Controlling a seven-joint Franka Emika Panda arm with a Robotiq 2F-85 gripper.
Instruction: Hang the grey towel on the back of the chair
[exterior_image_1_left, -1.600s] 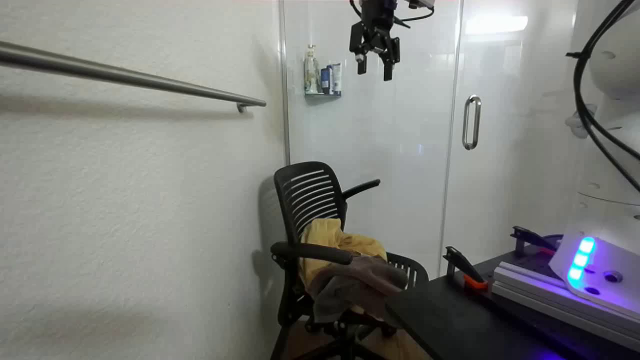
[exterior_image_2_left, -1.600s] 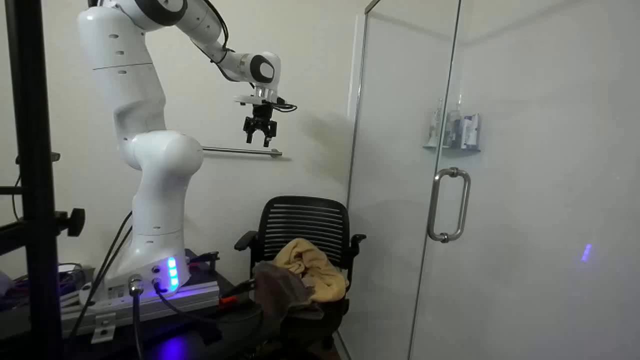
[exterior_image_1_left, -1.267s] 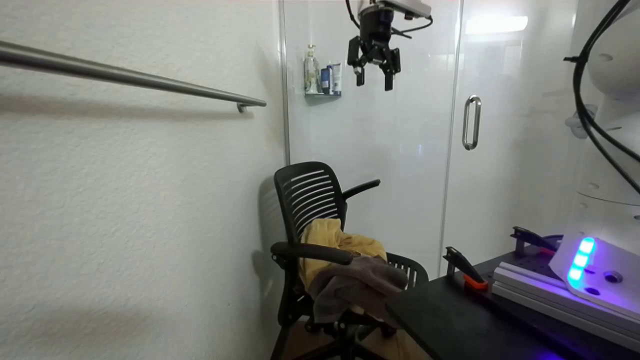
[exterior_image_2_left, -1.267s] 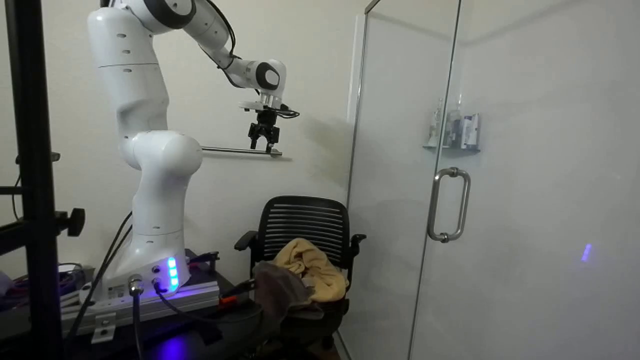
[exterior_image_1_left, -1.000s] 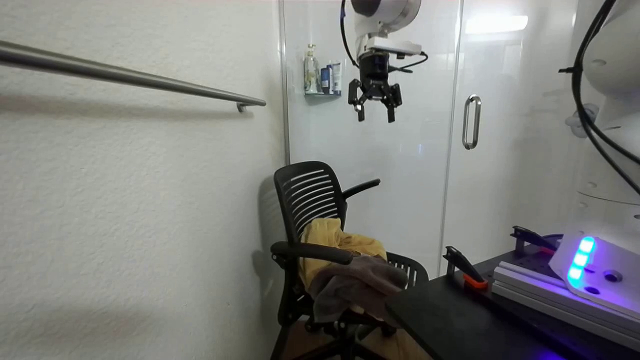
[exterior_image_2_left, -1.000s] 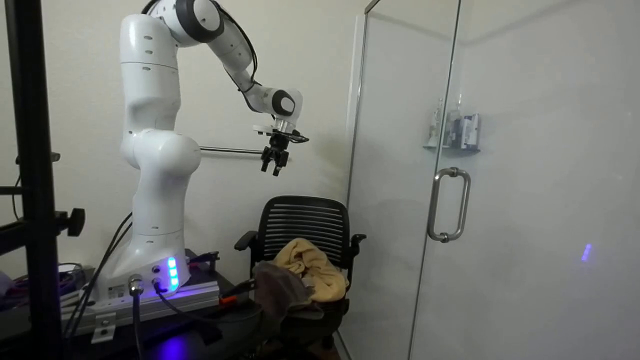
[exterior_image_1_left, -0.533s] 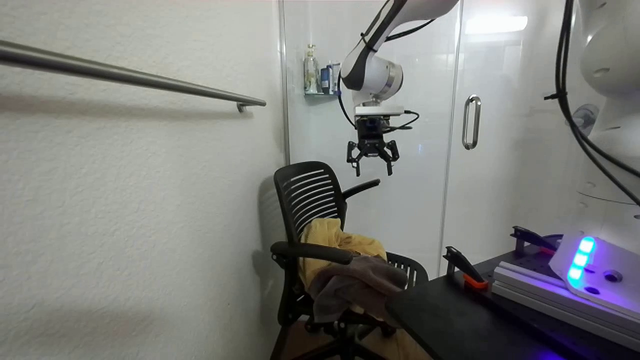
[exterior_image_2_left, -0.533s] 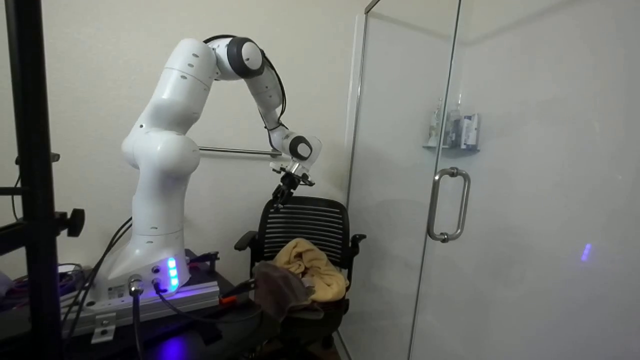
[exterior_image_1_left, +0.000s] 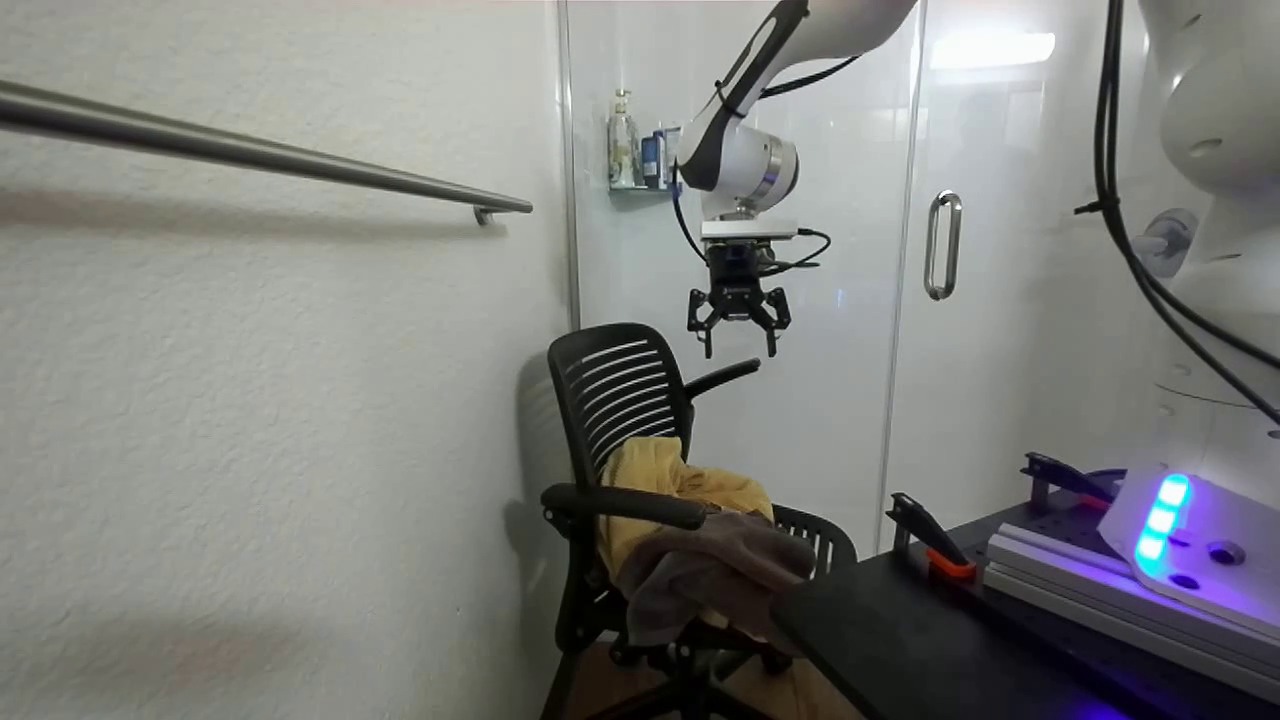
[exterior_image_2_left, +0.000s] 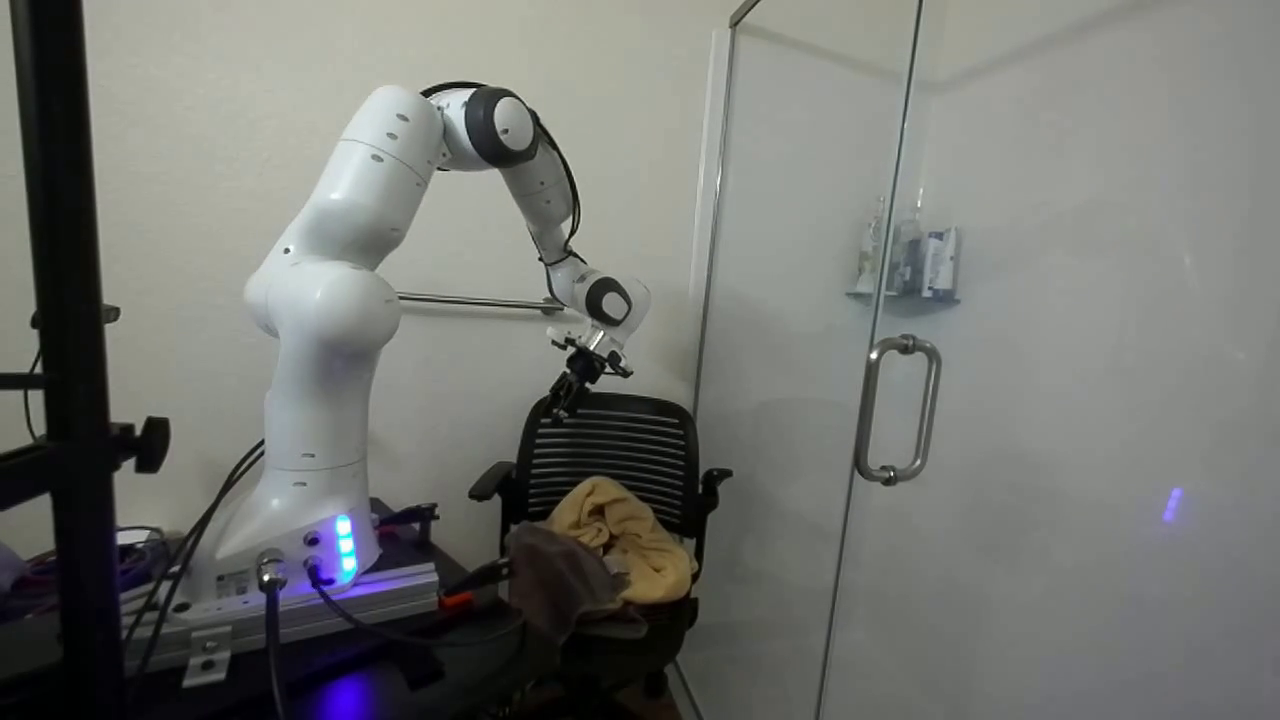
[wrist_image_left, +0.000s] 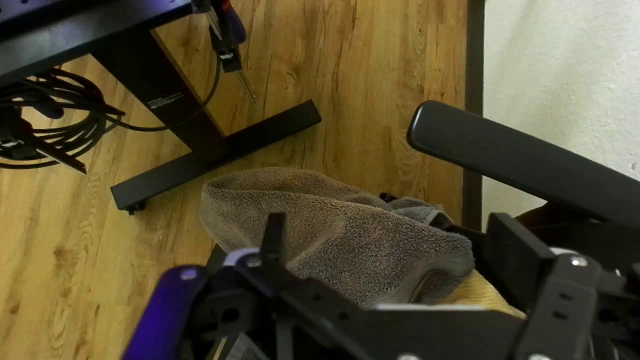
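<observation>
The towel (wrist_image_left: 345, 232) lies bunched on the chair (exterior_image_1_left: 625, 385), at the lower centre in both exterior views and across the middle of the wrist view; we see none of it over the back (exterior_image_2_left: 650, 450). Against it, and partly covered by it, lies the yellow cloth (exterior_image_2_left: 640, 560). The gripper (exterior_image_1_left: 740, 348) hangs well above the towel, near the centre of an exterior view, its jaws spread wide with nothing between them. At the right of the wrist view stands an armrest (wrist_image_left: 520, 155), and at the lower right of an exterior view the table (exterior_image_1_left: 900, 620) shows close beside the towel; whether they touch, we cannot tell.

We judge the step in hand to be the reach for the towel; the grasp and the hanging are yet to come. The next move, as we see it, calls for going lower onto a raised fold and pinching that alone, leaving the yellow cloth behind and keeping off the armrest. Then we would want a lift high enough to clear the back's top edge.
</observation>
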